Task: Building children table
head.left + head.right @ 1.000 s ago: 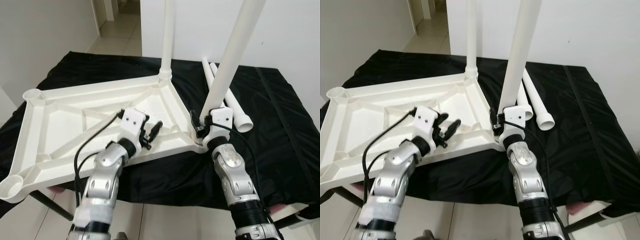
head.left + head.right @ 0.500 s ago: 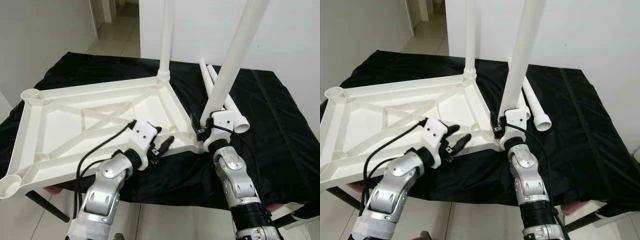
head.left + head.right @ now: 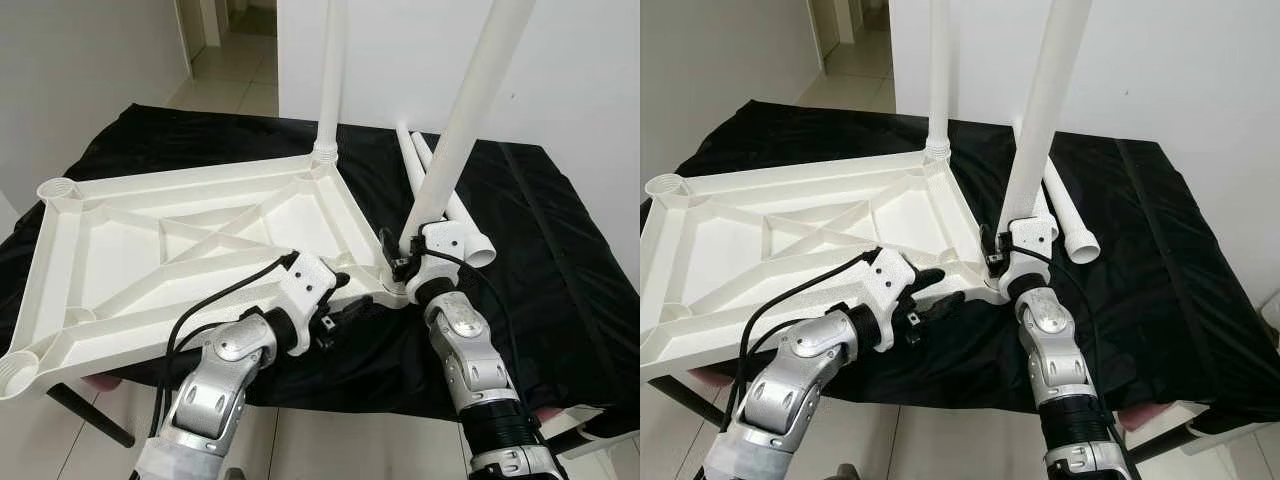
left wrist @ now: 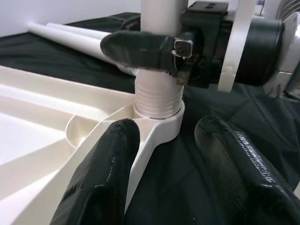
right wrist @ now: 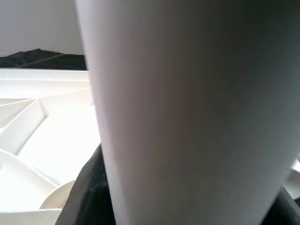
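Upside-down white tabletop [image 3: 180,240] on a black-draped desk [image 3: 560,260]. Right pincer [image 3: 400,262] clamped around an upright table leg [image 3: 455,130] just above its corner socket [image 4: 157,119]. Left pincer [image 4: 164,154] spread wide astride the rim below that socket. Best approach, probably: brace the rim, keep the leg straight, twist down. Two spare legs [image 3: 440,195] beyond.

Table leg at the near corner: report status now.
Right gripper shut on the upright leg, threaded end in the tabletop corner socket. Left gripper open, straddling the tabletop edge beside that socket. Two spare legs behind, nothing obstructing.
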Robot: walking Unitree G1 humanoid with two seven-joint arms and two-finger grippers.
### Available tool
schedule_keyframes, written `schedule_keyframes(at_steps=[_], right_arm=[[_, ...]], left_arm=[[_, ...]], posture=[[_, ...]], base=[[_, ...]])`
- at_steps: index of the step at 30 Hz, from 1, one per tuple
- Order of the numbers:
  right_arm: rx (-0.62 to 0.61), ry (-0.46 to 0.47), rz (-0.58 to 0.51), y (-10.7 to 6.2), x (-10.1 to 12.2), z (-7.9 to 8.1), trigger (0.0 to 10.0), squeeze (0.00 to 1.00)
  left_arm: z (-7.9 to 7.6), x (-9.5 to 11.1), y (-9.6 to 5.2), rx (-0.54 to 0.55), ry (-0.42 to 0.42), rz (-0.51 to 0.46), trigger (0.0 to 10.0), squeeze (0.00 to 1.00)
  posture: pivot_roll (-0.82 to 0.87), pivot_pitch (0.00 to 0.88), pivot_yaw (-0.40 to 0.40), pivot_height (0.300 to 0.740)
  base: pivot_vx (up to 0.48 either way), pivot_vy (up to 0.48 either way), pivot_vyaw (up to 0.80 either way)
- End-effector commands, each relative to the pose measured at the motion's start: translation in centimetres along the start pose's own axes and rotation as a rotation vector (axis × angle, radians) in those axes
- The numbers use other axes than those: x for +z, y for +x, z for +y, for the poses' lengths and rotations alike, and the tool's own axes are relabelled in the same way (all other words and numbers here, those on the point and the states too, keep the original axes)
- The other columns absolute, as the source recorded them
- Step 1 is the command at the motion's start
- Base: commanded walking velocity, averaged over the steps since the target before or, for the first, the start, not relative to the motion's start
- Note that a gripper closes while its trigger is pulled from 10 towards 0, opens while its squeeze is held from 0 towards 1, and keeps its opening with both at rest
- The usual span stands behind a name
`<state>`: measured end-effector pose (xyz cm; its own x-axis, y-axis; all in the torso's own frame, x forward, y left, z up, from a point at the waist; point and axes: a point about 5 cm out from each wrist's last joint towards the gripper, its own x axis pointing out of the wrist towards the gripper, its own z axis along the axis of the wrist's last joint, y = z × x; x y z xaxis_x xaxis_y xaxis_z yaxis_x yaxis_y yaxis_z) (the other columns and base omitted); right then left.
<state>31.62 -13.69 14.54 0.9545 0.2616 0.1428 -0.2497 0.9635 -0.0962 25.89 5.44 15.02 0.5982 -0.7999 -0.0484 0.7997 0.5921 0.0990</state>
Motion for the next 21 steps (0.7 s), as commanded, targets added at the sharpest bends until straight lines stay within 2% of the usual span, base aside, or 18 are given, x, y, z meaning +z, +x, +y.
schedule_keyframes(at_steps=[1,7,12,16,21], right_arm=[[0.077,-0.043,0.0,-0.3,-0.4,0.9,10.0,0.0],[0.144,-0.069,-0.015,-1.0,-0.5,1.4,10.0,0.0],[0.191,-0.02,-0.018,-1.9,-0.8,1.4,10.0,0.0],[0.198,-0.031,-0.026,-2.0,-0.8,1.1,10.0,0.0],[0.169,-0.011,0.014,-1.7,-1.3,0.2,10.0,0.0]], left_arm=[[0.0,0.1,-0.2,0.007,-0.009,0.004,10.0,0.0],[0.1,0.2,-0.4,0.021,-0.023,-0.002,10.0,0.0],[0.3,0.3,-0.6,0.029,-0.021,0.0,10.0,0.0],[0.4,0.3,-0.7,0.033,-0.02,0.003,10.0,0.0],[0.6,0.5,-0.7,0.041,-0.018,0.002,10.0,0.0]], posture=[[0.12,0.0,-0.035,0.74],[0.12,0.001,-0.036,0.74],[0.12,0.011,-0.034,0.74],[0.11,0.012,-0.031,0.74],[0.11,0.013,-0.03,0.74]], base=[[0.0,0.0,0.0],[0.0,0.0,0.0],[0.0,0.0,0.0],[0.0,0.0,0.0],[0.0,0.0,0.0]])
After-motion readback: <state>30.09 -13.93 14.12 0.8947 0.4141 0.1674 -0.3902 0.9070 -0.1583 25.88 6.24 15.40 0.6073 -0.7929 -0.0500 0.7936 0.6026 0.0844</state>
